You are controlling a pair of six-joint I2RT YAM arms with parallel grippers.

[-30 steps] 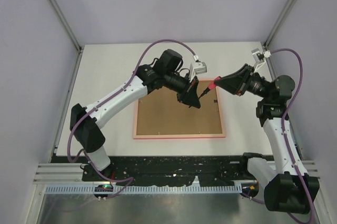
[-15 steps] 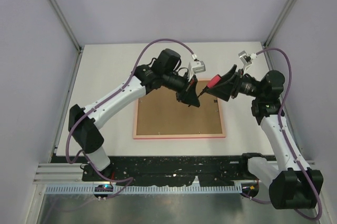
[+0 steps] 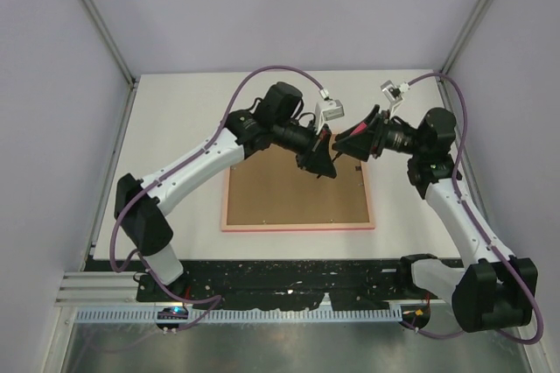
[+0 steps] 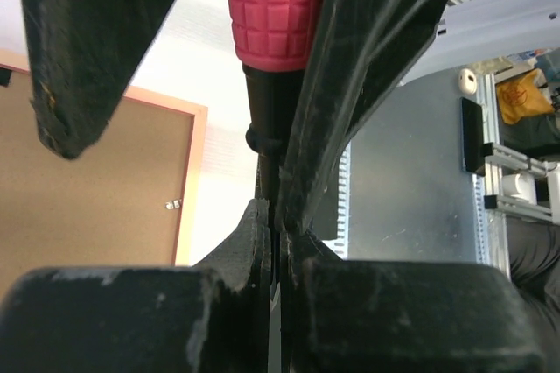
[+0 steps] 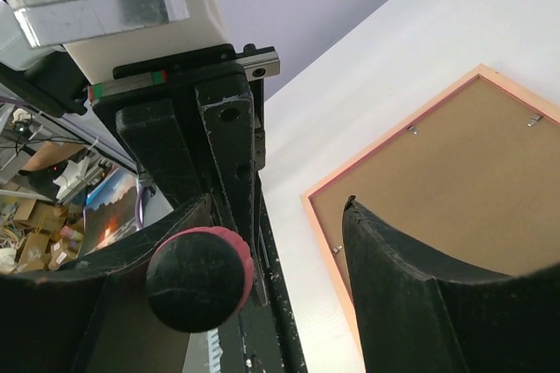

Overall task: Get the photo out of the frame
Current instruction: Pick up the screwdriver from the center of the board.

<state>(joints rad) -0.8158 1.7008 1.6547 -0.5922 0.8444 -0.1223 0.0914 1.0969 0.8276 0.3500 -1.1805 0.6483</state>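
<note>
Over the last second the right gripper point(image 3: 346, 147) has edged a little further in and now meets the left gripper point(image 4: 276, 215) above the far right corner of the frame point(image 3: 297, 226). We see the left jaws clenched on the black shaft of a red-handled tool point(image 4: 276, 10). The right jaws stand apart on either side of its handle, with a gap on one side, so we read them as released, not yet gripping.

The frame lies face down on the table, its pink rim around the brown backing board point(image 3: 289, 193). We cannot see the photo; we judge it sits under that board. Small metal clips point(image 5: 412, 129) show at the board's edge. By our reading little of the task is done: the board is still seated, and freeing it, lifting it and drawing out the photo all remain.
</note>
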